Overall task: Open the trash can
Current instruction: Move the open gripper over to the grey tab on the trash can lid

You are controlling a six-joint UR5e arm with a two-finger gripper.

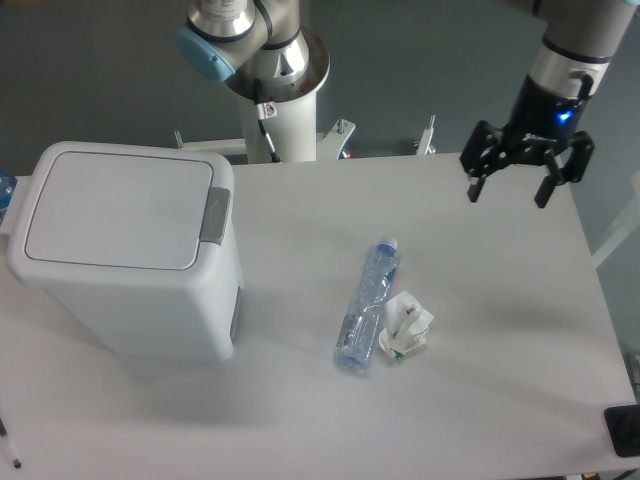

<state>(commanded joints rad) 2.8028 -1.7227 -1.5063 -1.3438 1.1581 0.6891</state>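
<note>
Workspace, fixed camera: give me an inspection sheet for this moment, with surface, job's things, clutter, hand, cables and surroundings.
Surface: white table, no spills seen.
Job's things: trash can stands at the table's left side, lid flat and shut; grey push tab on the lid edge facing the table's middle, untouched.
Clutter: clear plastic bottle lying on its side mid-table; crumpled white wrapper right beside it, contact unclear.
Hand: hand open, empty, above the table's far right part, well away from the can.
Cables: thin cable runs down the arm's pedestal.
Surroundings: dark object at the lower right edge; blue item partly hidden behind the can.
</note>
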